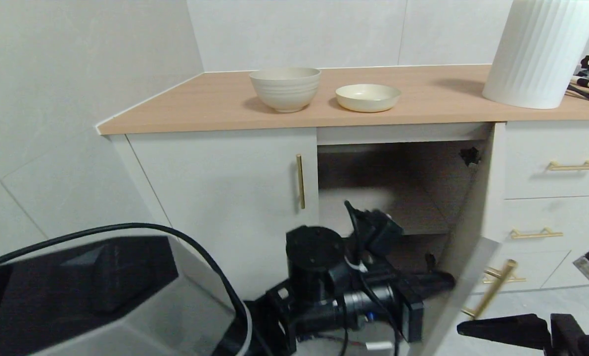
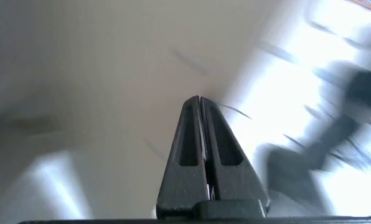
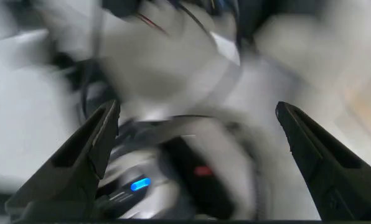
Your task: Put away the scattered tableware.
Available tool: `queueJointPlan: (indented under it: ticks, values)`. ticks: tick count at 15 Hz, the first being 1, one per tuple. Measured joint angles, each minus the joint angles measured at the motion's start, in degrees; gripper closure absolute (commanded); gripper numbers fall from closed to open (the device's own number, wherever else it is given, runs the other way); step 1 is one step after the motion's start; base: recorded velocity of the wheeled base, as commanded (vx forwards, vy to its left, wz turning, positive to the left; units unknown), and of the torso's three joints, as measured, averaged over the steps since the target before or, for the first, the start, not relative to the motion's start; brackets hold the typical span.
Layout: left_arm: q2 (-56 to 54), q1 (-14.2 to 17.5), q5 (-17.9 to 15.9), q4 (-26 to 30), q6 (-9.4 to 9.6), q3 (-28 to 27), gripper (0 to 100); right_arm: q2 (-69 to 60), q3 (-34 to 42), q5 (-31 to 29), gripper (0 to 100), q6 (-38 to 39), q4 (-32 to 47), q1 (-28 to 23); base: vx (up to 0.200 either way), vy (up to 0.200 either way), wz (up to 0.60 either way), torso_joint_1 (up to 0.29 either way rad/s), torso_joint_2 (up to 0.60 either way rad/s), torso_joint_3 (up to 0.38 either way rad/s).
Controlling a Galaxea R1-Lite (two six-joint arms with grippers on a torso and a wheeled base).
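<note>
Nothing is stowed yet: the ribbed beige ceramic bowl (image 1: 285,88) and shallow cream dish (image 1: 367,97) sit on the wooden tabletop (image 1: 210,104) above the open white cabinet (image 1: 413,212), with the left gripper (image 2: 198,102) fingers together and the right gripper (image 3: 197,107) fingers apart and empty.

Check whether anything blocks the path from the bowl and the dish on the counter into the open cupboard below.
Nothing visible blocks it: the bowl and dish stand free on the counter, and the cupboard door is swung open. Only the left arm sits low in front of the opening.
</note>
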Motion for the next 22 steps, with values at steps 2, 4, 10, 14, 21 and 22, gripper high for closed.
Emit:
queueJointPlan:
  ticks: [2,4,10,14,21,22]
  values:
    - [-1.51,-2.97,-0.95,-1.1,0.22,2.83,100,-2.34,0.52,2.35,0,-0.23,0.13,0.02,0.0,0.0,0.0,0.0,0.0,0.0]
    - [-2.65,-1.76,-0.9,-0.99,0.2,3.38,100,-3.38,0.68,2.04,0,-0.22,0.07,-0.02,0.0,0.0,0.0,0.0,0.0,0.0]
    - [-12.68,5.32,-0.66,20.86,0.15,4.13,100,-1.49,-1.38,-5.9,0,0.35,-0.22,-4.17,0.0,0.0,0.0,0.0,0.0,0.0]
    - [-25.36,11.22,0.11,39.35,0.96,3.13,100,-0.21,-2.73,-5.94,0,1.12,-0.17,-7.85,0.0,0.0,0.0,0.0,0.0,0.0]
    - [-45.09,23.76,1.51,54.33,3.18,6.47,0,6.07,-9.18,-6.24,0,1.26,0.11,-10.86,0.0,0.0,0.0,0.0,0.0,0.0]
    - [-47.24,24.78,2.24,55.2,3.16,7.9,0,7.39,-10.62,-6.34,0,1.26,0.29,-11.33,0.0,0.0,0.0,0.0,0.0,0.0]
